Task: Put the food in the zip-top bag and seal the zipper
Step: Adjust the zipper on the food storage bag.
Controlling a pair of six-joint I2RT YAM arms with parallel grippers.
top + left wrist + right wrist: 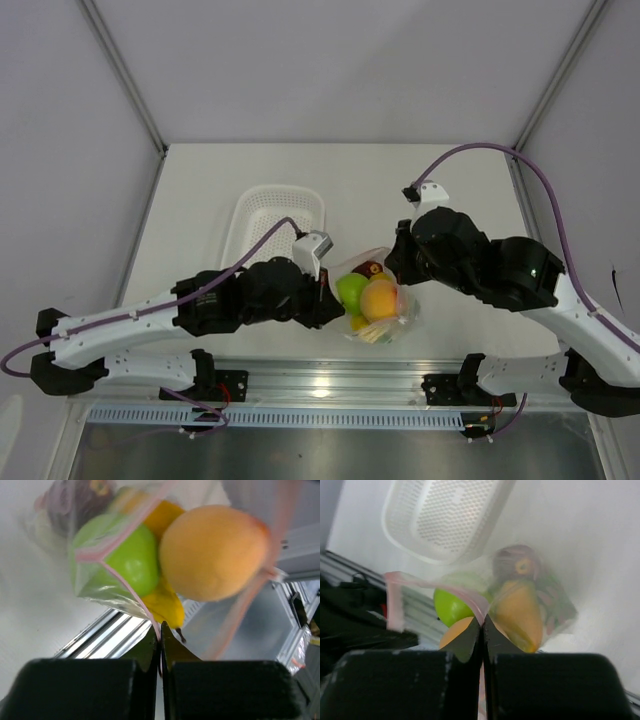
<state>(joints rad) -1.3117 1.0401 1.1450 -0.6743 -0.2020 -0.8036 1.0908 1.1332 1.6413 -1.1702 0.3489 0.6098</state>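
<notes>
The zip-top bag [404,312] sits at the middle of the table [360,180], close to its near edge, between the two arms. Whether it rests on the surface or hangs just above it cannot be told.

Inside the clear plastic:
- A lime-green fruit [352,291] is on the left.
- An orange fruit [380,298] is touching it on the right.
- A dark red apple [366,268] is behind them on the far side.
- A yellow fruit [362,325] is at the near end.

The left wrist view shows the orange fruit bulging at the bag's mouth, with the green one pressed against the film.

The pink zipper [120,535] runs slack across the produce and is parted, so the mouth stands open.

The left gripper [333,300] comes in from the left. Its fingers [145,652] are pressed together on the pink strip, which runs down into the seam between them. The right gripper [398,270] comes in from the right. Its fingers [465,640] likewise pinch the zipper, with no gap showing.

A white perforated basket [275,215] lies on the table beyond the left gripper, on the far left and apart from the bag. An aluminium rail [330,380] runs along the near edge under both arm bases.
</notes>
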